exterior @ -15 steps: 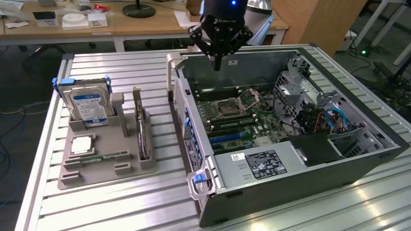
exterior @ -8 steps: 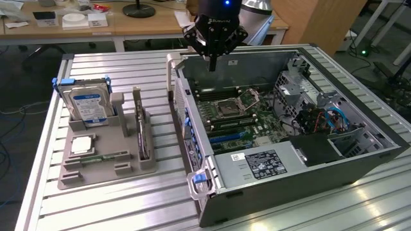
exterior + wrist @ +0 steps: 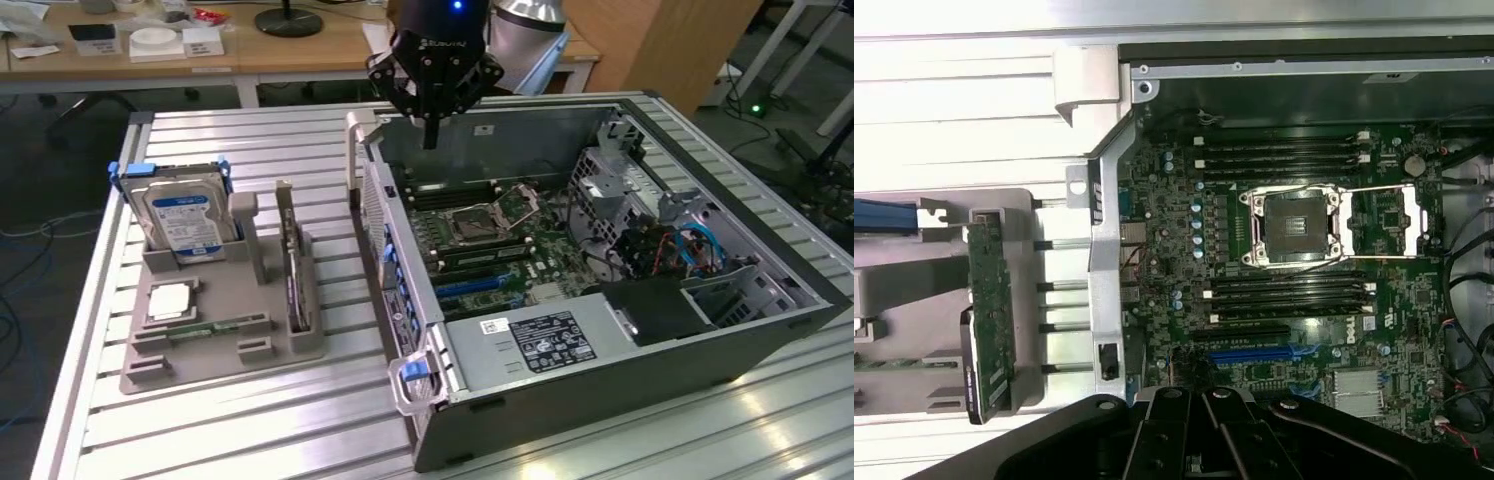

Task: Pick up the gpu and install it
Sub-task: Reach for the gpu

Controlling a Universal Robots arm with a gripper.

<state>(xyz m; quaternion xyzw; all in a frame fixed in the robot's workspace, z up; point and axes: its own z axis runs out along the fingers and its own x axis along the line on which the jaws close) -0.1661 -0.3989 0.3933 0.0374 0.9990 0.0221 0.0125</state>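
Observation:
The gpu [image 3: 295,272] stands on edge in a slot of the grey holder [image 3: 240,300], to the exterior view's left of the open computer case [image 3: 761,215]. In the wrist view the gpu [image 3: 990,315] shows as a long green-dark board with a pale bracket end. My gripper [image 3: 430,132] hangs shut and holding nothing above the case's far end, over the motherboard [image 3: 501,235], well apart from the gpu. In the wrist view, my gripper [image 3: 1204,402] points down over the board near the blue expansion slot [image 3: 1254,353].
The holder also carries a silver hard drive [image 3: 182,218] with a blue-white label, a pale square chip [image 3: 172,300] and a narrow green memory stick [image 3: 214,326]. All of it rests on a slatted aluminium table [image 3: 254,430]. Cables and a drive cage [image 3: 667,240] crowd the case's right side.

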